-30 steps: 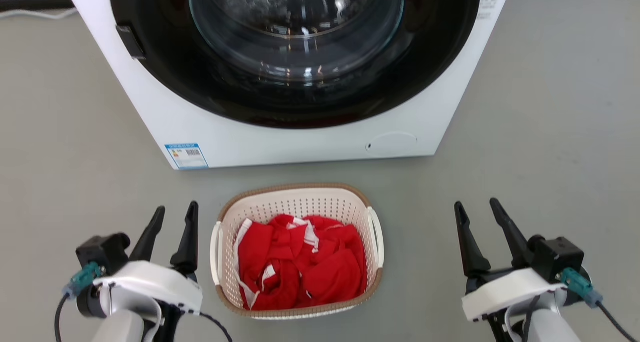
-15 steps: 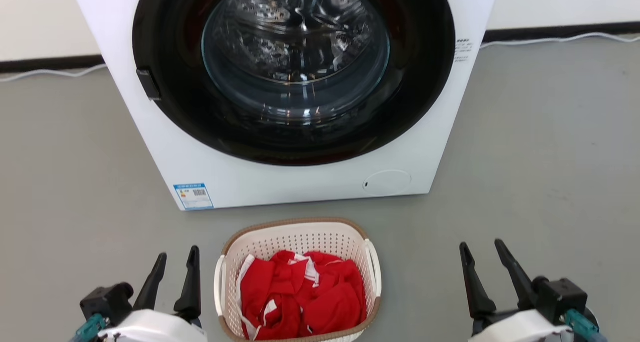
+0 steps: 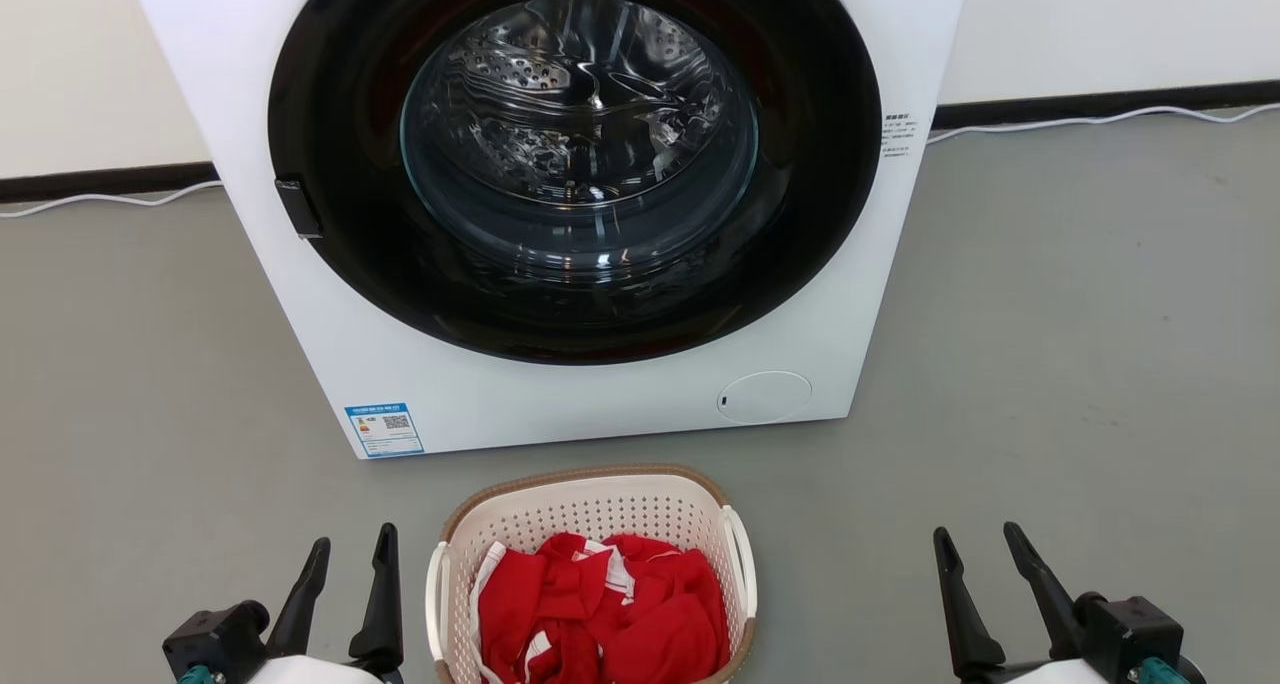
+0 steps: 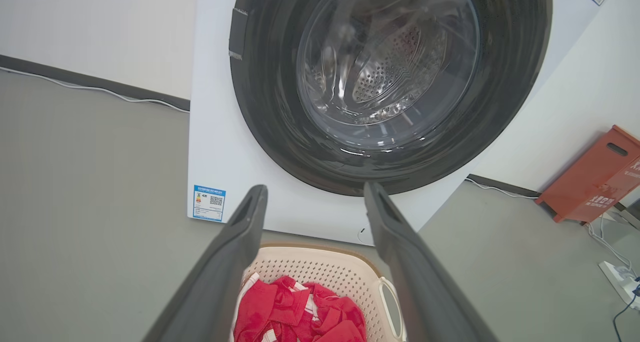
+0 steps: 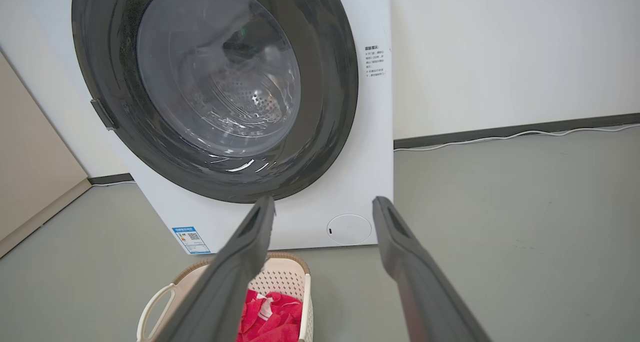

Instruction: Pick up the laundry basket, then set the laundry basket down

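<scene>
Cream-white perforated plastic laundry basket (image 3: 590, 509), rounded-rectangular, with a brown woven-look rim and a white loop handle on each side. Contents: crumpled red garments (image 3: 600, 604).

Location: lower centre of the head view, on the grey floor (image 3: 1050, 364), just before the white washing machine (image 3: 600, 414).

Left hand (image 3: 353, 537), lower left: jaws wide, empty, just beside the basket.

Right hand (image 3: 976, 531), lower right: jaws wide, empty, well apart from it.

Handling advice: bring both hands inward evenly to the side handles, close them together, and lift level so the load does not tip.
</scene>
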`<state>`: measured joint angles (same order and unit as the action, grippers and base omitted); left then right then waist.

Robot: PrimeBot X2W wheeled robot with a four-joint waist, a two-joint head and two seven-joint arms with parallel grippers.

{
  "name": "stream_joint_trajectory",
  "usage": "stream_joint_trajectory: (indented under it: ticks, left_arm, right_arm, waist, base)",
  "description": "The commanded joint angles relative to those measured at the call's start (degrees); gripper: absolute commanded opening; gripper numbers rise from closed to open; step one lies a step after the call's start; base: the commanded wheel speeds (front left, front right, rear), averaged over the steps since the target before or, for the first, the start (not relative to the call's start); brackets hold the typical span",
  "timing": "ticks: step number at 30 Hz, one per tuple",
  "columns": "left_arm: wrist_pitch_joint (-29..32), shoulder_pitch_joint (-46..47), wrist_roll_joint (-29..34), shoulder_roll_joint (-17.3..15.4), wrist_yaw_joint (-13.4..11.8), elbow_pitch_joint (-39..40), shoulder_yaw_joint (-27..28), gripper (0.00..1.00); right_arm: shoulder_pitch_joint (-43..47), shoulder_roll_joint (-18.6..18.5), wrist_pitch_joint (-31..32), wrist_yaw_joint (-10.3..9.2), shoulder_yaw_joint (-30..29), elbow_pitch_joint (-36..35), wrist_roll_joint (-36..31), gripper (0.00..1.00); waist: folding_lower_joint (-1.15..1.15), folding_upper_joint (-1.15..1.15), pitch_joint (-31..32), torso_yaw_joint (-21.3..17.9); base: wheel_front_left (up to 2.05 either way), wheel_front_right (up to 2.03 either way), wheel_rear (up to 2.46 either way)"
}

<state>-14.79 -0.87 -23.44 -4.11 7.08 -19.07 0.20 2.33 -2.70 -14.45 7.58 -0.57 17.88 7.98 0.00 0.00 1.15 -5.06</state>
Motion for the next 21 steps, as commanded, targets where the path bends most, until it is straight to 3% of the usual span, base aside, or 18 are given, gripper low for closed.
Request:
stream_joint_trajectory:
  ticks: [1, 17, 18, 21]
  left_arm:
    - [-0.21, 1.21, 0.85, -0.35, 0.33, 1.36, 2.03, 1.0]
    - [-0.21, 1.38, 0.96, 0.33, 0.38, -0.73, 2.42, 1.0]
    - [0.02, -0.03, 0.35, 0.57, 0.07, -2.04, 0.66, 0.0]
    - [0.15, -0.69, 0.2, 0.87, 0.04, -4.03, 0.58, 0.0]
  right_arm:
    - [-0.81, -0.18, -0.55, -0.09, 1.09, -1.01, -0.6, 1.0]
    - [-0.48, -0.18, -0.55, -0.09, 0.52, -1.33, -0.97, 1.0]
    - [0.3, 0.03, 0.0, 0.0, -0.78, 0.09, -0.4, 0.0]
    - [0.86, 0.18, 0.1, 0.0, -0.73, 1.87, -0.32, 0.0]
  waist:
    - [0.0, 0.0, 0.14, 0.15]
    - [0.0, 0.0, 0.31, 0.84]
    - [0.0, 0.0, 0.31, 0.85]
    - [0.0, 0.0, 0.31, 0.89]
  base:
    - [0.0, 0.0, 0.0]
    - [0.0, 0.0, 0.0]
    - [0.0, 0.0, 0.0]
    - [0.0, 0.0, 0.0]
